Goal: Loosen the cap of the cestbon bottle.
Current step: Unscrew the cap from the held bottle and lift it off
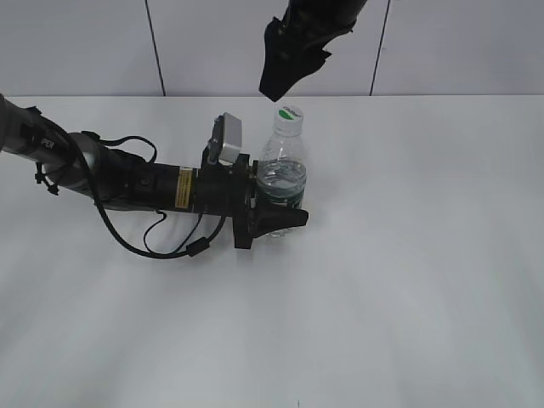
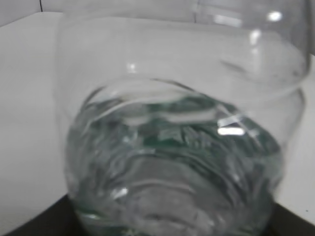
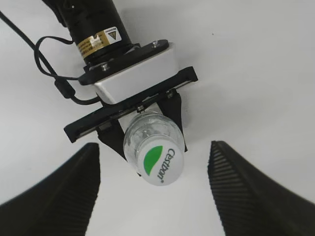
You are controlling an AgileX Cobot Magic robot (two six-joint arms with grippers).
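The cestbon bottle (image 1: 281,174) stands upright on the white table, clear with a dark green label band. Its white cap (image 1: 290,113) with a green leaf logo is on the neck. My left gripper (image 1: 276,214) is shut on the bottle's lower body from the left. In the left wrist view the bottle (image 2: 172,147) fills the frame. My right gripper (image 1: 285,75) hangs open just above the cap, apart from it. In the right wrist view the cap (image 3: 161,165) lies between and below the open fingers (image 3: 155,196).
The white table (image 1: 408,280) spreads around the bottle. The left arm with its cable (image 1: 127,183) lies across the table's left side. A white wall (image 1: 85,42) rises behind the table.
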